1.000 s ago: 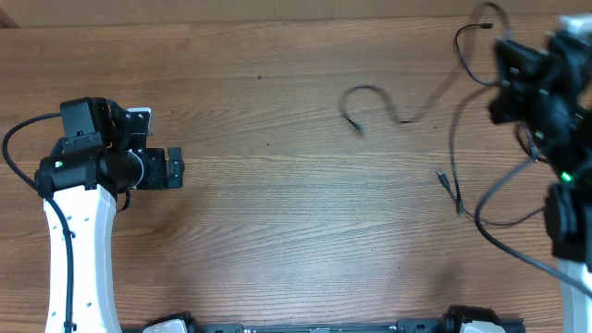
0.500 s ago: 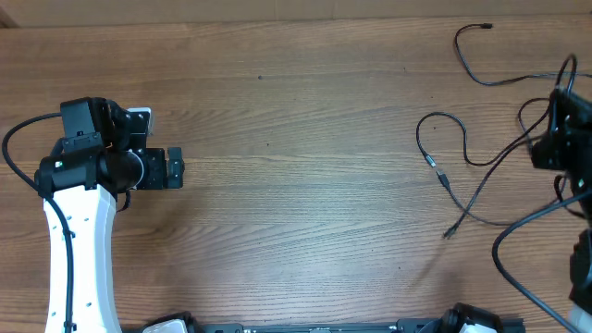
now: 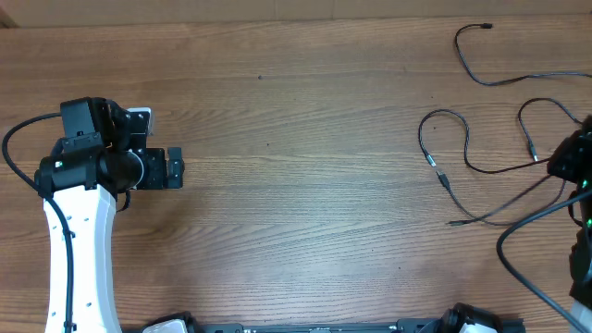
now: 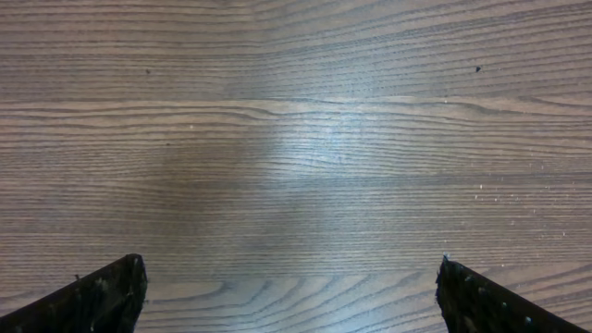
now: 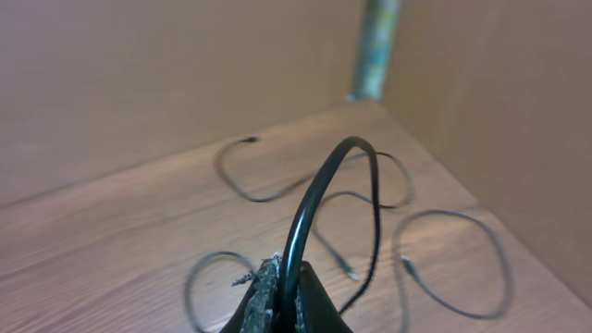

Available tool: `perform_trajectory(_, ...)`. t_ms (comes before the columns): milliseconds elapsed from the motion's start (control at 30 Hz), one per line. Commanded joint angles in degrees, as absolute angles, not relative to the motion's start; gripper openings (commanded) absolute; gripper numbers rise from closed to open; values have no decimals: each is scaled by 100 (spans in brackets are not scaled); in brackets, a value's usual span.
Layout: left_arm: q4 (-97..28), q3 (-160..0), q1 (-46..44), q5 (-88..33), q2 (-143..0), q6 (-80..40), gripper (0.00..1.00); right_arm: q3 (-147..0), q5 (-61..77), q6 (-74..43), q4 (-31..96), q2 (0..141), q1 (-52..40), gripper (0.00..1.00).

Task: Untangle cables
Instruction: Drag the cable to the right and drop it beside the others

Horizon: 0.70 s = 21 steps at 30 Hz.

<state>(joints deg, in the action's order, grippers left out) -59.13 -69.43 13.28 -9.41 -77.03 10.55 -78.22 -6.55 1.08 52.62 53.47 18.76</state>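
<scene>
Two fingers (image 5: pixel 265 294) of the right gripper (image 5: pixel 282 301) are pinched together on one of the cables (image 5: pixel 310 199), a thin black strand that arches up from the tips and drops back to the wooden table (image 5: pixel 111 250). Around it, more strands lie in loose, open loops on the boards, several ending in small plugs. From overhead the right gripper (image 3: pixel 572 159) sits at the table's right edge, with the cables (image 3: pixel 444 112) spread just to its left; one separate strand (image 3: pixel 460 55) curls near the far right corner. Well apart, on the left side of the table (image 3: pixel 277 111), the left gripper (image 3: pixel 174 168) hangs over bare wood. Its wrist view shows the left gripper (image 4: pixel 289 277) with fingers spread wide, gripping nothing.
</scene>
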Motion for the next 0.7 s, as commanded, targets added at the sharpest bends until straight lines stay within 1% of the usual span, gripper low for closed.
perform_trajectory(0,-5913,-7035,1385,-950,-7660,1135,100,-7883,-1575,93,5238,5544,1916,4)
perform_trajectory(100,-5913,-7035,1385,-950,-7660,1135,100,-7883,-1876,93,5240,5846,1931,4)
perform_trajectory(300,-5913,-7035,1385,-950,-7660,1135,100,-7883,-1883,-113,5183,6696,2314,4)
perform_trajectory(567,-5913,-7035,1385,-950,-7660,1135,100,-7883,-1684,-910,4947,7817,3365,4)
perform_trajectory(667,-5913,-7035,1385,-950,-7660,1135,100,-7883,-1437,-945,4803,8125,3756,4)
